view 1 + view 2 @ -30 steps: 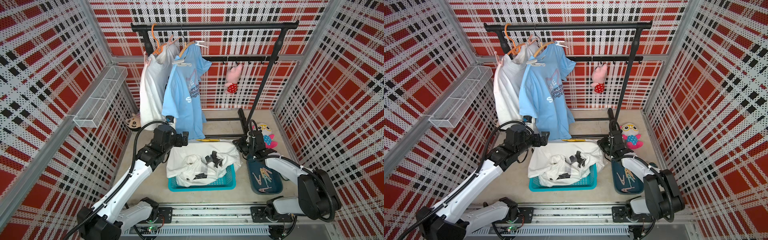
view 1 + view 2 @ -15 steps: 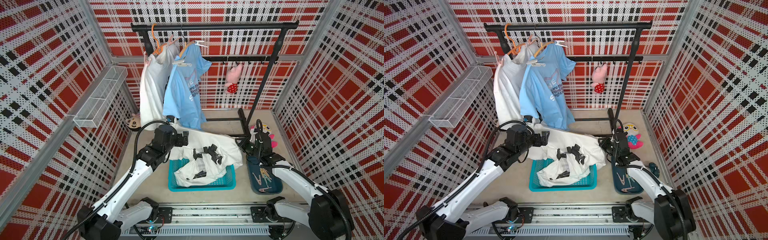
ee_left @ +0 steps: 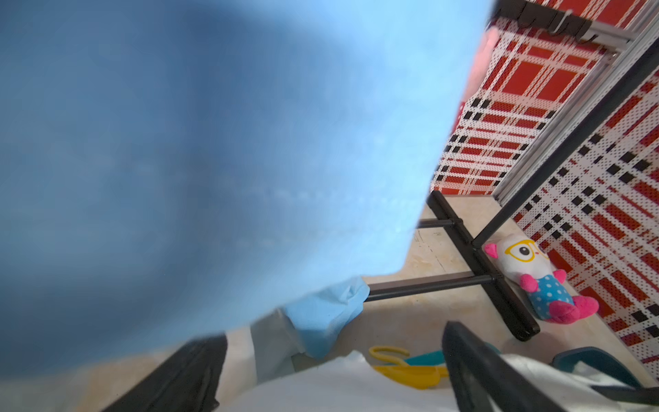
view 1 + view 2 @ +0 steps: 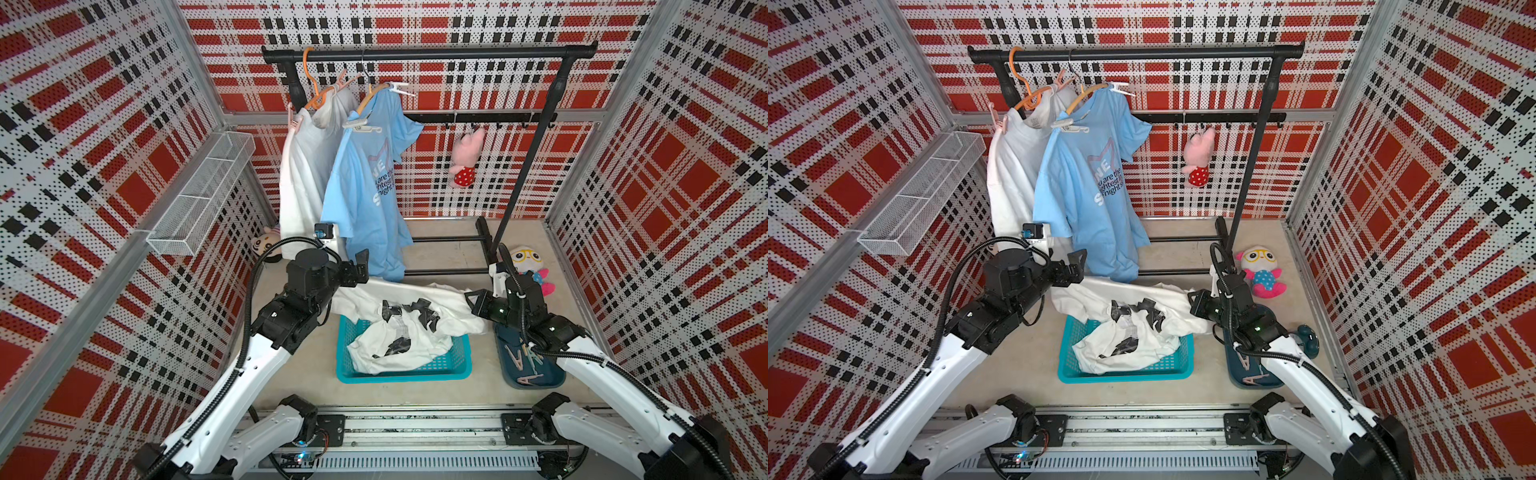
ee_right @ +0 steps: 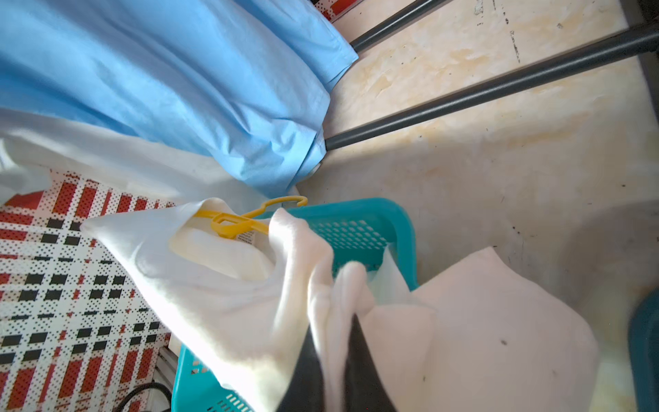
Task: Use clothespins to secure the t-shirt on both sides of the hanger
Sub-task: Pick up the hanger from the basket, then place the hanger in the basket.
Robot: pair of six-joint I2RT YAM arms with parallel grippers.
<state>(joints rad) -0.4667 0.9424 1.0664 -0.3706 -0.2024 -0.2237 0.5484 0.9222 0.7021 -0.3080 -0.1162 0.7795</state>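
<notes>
Left jaws: the left gripper (image 4: pixel 358 272) stood released, its jaws wide apart at one end of the shirt. In the left wrist view white cloth lay between them, but whether they touched it could not be told.
Right jaws: the right gripper (image 4: pixel 476 306) was clenched on a bunched fold of the white t-shirt with a black print (image 4: pixel 399 328).
T-shirt: it stretched between the two grippers, its middle sagging into the teal plastic lattice basket (image 4: pixel 399 376).
Hanger: the yellow plastic hanger (image 5: pixel 242 221) sat inside the shirt's collar, its hook outside.
Clothespins: the pale A-shaped clothespins (image 4: pixel 524 360) lay loose in the dark blue oval tray (image 4: pixel 555 376) on the beige counter (image 4: pixel 299 374), just beside the basket and under the right arm.
Rack: the black metal garment rack (image 4: pixel 415 54) carried a light blue t-shirt (image 4: pixel 365 199) and a plain white shirt (image 4: pixel 299 174), both with pegs clipped at the shoulders.
</notes>
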